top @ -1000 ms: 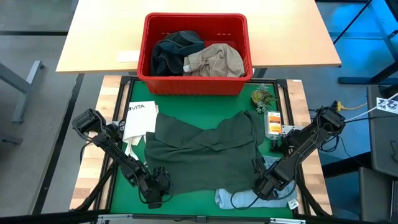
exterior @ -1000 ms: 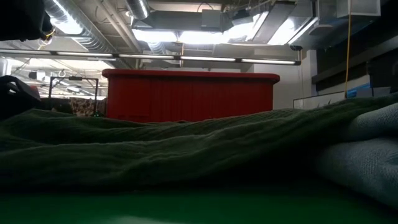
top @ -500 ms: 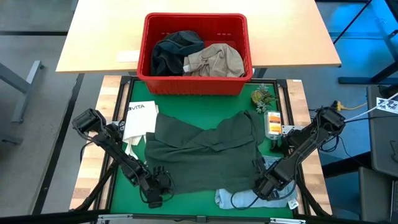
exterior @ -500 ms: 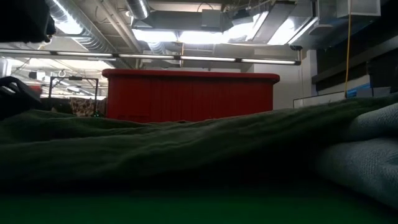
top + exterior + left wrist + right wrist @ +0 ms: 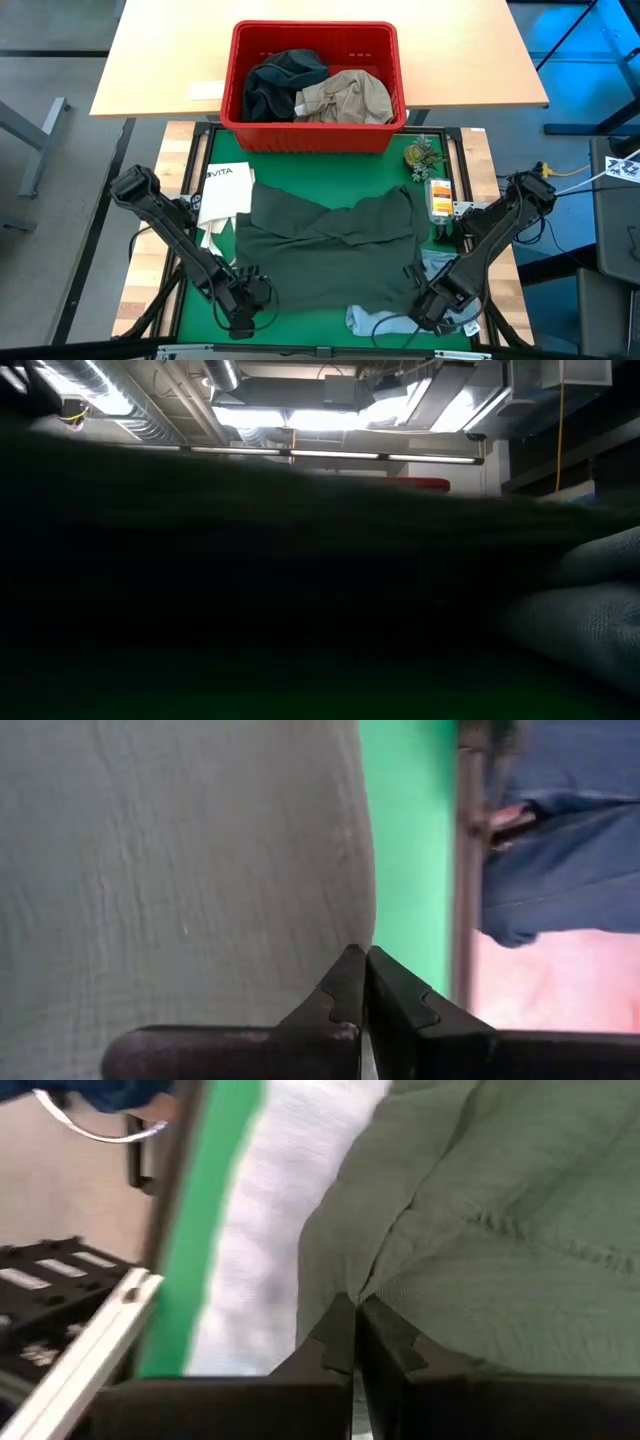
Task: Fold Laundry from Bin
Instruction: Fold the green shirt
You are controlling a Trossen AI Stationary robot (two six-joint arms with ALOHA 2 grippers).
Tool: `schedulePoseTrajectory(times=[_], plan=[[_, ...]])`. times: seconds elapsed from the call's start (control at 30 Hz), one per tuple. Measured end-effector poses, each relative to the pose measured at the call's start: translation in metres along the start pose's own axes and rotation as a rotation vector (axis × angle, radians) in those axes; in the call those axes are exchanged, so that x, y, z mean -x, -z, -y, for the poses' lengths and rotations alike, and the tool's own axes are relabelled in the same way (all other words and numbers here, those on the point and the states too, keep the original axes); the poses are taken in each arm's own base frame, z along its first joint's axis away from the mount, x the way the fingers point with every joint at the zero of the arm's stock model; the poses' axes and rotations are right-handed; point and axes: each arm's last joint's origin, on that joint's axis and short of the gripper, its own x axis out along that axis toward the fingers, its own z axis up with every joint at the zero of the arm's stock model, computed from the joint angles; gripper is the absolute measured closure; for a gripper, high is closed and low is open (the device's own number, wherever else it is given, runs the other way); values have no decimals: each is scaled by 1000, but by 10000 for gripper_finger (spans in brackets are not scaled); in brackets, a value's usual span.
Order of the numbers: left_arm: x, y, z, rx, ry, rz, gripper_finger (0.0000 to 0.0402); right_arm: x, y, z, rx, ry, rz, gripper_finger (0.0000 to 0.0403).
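This looks like a robotics lab or industrial workshop. Exposed silver ventilation ducts (image 5: pixel 150 420) and long fluorescent ceiling lights (image 5: pixel 330 418) hang under an unfinished ceiling, and the bare grey concrete floor (image 5: pixel 50 200) surrounds a light wooden tabletop (image 5: pixel 170 60) behind the green-matted metal-framed workbench (image 5: pixel 200 290).

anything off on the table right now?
Mostly the clutter: a white tote bag lies beside the dark green garment, and a light grey cloth pokes out beneath its near edge. Both could snag the fold. Nothing looks spilled or damaged.
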Motion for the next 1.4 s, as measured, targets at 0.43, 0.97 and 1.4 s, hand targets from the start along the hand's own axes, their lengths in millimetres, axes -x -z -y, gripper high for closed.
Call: schedulePoseTrajectory(times=[0.43, 0.97, 1.4], plan=[[60, -24, 33, -81, -48, 8, 401, 44, 2, -33, 86, -8, 0, 401], [82, -37, 2, -100, -431, 37, 401, 61, -6, -2, 100, 219, -21, 401], [47, -36, -62, -32, -694, -72, 402, 39, -1, 83, -151, 428, -228, 401]])
